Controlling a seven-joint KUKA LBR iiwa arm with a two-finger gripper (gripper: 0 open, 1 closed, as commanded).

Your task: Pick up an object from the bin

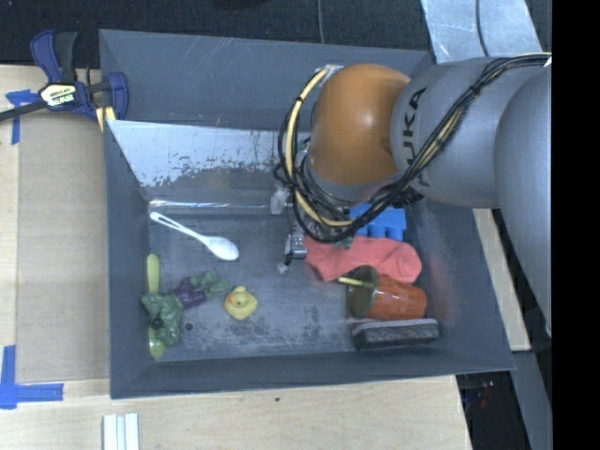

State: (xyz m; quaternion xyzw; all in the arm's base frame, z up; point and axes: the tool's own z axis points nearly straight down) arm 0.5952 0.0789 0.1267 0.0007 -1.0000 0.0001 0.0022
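A grey metal bin (131, 251) is seen from above. The robot arm enters from the right, its gripper (293, 249) low near the bin's middle; whether it is parted or closed cannot be told. Just right of it lies one pink cloth (370, 259), its long axis running left to right and its left end nearest the gripper. Close by are one blue block (386, 224), one red cup (398, 300) and one dark grey block (395, 333). On the left lie one white spoon (199, 236), bowl pointing lower right, one yellow duck (241, 303) and one green figure (172, 309).
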